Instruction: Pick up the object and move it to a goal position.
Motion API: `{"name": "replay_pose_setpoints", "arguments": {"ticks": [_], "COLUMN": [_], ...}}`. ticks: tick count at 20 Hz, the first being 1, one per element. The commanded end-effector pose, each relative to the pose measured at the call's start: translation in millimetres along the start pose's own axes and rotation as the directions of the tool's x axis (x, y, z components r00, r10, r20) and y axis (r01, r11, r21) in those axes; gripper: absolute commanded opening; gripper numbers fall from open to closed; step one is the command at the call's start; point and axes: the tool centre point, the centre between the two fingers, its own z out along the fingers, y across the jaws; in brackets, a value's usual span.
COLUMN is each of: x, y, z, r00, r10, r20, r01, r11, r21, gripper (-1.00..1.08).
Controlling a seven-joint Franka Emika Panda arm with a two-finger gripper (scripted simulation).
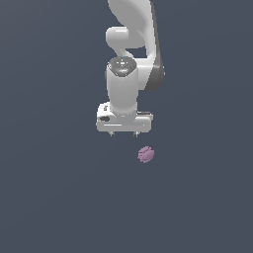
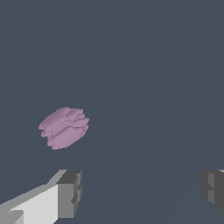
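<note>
The object is a small lumpy pinkish-purple blob [image 1: 146, 154] lying on the dark grey surface, in the exterior view just below and to the right of the white gripper [image 1: 123, 134]. The gripper points down with its two short fingertips spread wide and nothing between them. In the wrist view the blob [image 2: 64, 127] lies apart from the grey finger pads [image 2: 70, 194], outside the gap between them. The gripper [image 2: 141, 190] is open and empty.
The white Panda arm [image 1: 129, 44] rises behind the gripper toward the top of the exterior view. A plain dark grey surface [image 1: 59, 197] fills the background. No other objects show.
</note>
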Motion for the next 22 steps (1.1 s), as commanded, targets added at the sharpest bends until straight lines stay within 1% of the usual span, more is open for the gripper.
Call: {"name": "replay_pose_setpoints", "arguments": {"ticks": [1, 9, 13, 22], "x": [0, -4, -4, -2], "y": [0, -9, -9, -14], "z": [0, 6, 7, 11], "r00": [1.000, 0.999, 0.999, 0.999], "r10": [0.000, -0.030, -0.035, 0.024], "r20": [0.000, 0.027, 0.029, 0.029], "r01": [0.000, 0.029, 0.034, -0.024], "r11": [1.000, 0.999, 0.999, 1.000], "r21": [0.000, 0.016, 0.018, 0.016], "gripper": [1.00, 1.00, 1.00, 1.00]}}
